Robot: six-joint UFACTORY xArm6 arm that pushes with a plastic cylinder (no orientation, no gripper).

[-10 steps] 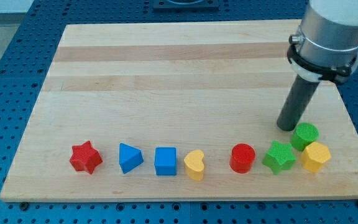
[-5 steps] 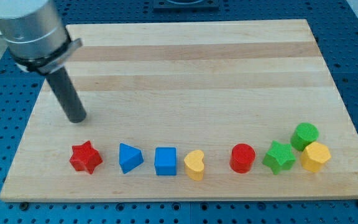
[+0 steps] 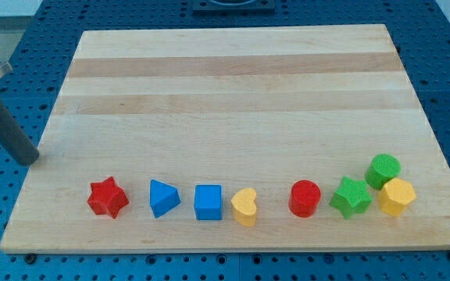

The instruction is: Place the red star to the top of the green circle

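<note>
Wood board: pale wooden desk (image 3: 233, 86) on a blue pegboard, all blocks lined up along the view's bottom edge.

Red star (image 3: 107, 197): far left of the row, nothing touching it. Well apart from where it needs to go.

Green circle (image 3: 383, 169): way over at the view's right, touching or just about touching the yellow hexagon-ish block (image 3: 397, 196) below it, w/ the green star (image 3: 351, 196) just beside, lower left.

In between: blue triangle (image 3: 163, 197), blue cube (image 3: 208, 202), yellow heart (image 3: 244, 206), red circle (image 3: 305, 197). Basically the whole row sits between star and target.

My tip (image 3: 28, 158): off the board's left edge, up and left of the red star, not touching any block.

End effector: just a plain rod, no jaws, so nothing to open or close and it's not holding anything.

Step in hand: imo this is approach/setup. Star isn't contacted yet, so no actual pushing done.

Next move: tip prob needs to get onto the star's left or lower-left side so a push sends it up and right. Going straight right would plow into the blue triangle, so I'd say lift it out of the row first, toward the view's top, then run it across the bare middle of the board.

Finish: star should end just above the green circle. Approach from above-left tbh, so the green circle and its neighbours don't get knocked.
</note>
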